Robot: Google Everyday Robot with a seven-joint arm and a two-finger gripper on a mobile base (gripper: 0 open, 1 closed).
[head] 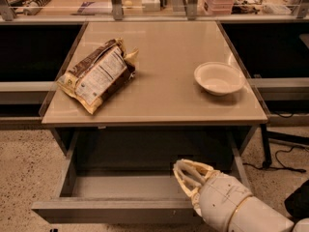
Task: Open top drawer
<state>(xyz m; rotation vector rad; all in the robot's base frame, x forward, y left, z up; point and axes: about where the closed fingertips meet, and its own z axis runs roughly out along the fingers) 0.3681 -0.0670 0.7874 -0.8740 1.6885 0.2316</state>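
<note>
Beneath tan tabletop [169, 86], top drawer [120, 186] stands open; tool [187, 174] over it, grip unclear.

a tan-topped table [164, 57] stands in warm, dim light on a pale speckled floor [24, 163]. dark openings [34, 52] flank it on both sides, each with a grey ledge [24, 87] beneath. behind it runs a glass screen held by metal posts [116, 1], with a cluttered bench beyond. the gripper [186, 170] is low at right, beneath the table's front edge.
</note>
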